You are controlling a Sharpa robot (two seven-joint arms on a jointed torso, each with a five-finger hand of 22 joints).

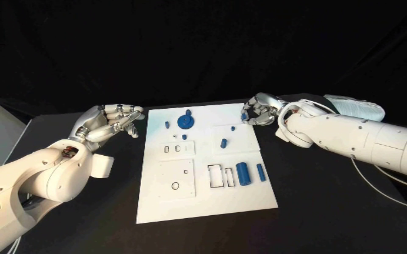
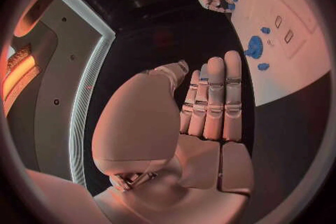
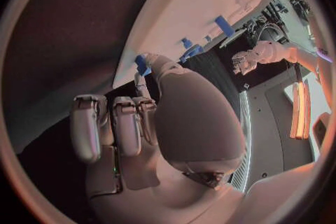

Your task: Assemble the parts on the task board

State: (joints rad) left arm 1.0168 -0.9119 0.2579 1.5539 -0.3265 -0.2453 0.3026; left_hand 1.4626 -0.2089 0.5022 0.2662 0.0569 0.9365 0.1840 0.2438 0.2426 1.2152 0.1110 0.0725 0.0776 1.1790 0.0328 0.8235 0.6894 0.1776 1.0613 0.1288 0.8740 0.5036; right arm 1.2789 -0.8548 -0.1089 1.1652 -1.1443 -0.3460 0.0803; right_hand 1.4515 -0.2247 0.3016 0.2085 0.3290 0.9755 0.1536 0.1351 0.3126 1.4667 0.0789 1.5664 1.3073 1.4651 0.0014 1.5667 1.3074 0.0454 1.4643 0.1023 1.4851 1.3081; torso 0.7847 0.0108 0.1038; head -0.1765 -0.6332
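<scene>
On the black tabletop (image 1: 330, 207) lies the flat white board (image 1: 212, 198). Nearest on it, a blue cylinder (image 1: 243, 173) and a slimmer bar (image 1: 261, 172) lie loose beside rectangular cut-outs, so most assembly seems left. Mid-board, a small peg (image 1: 224, 143) stands; farther back sits a round blue disc (image 1: 185, 121). The left robot hand (image 1: 109, 123), silver and jointed, hovers off the board's left edge, fingers curled, apparently empty. The right robot hand (image 1: 259, 112) pinches a small blue part (image 3: 141, 64) at the far right corner.
</scene>
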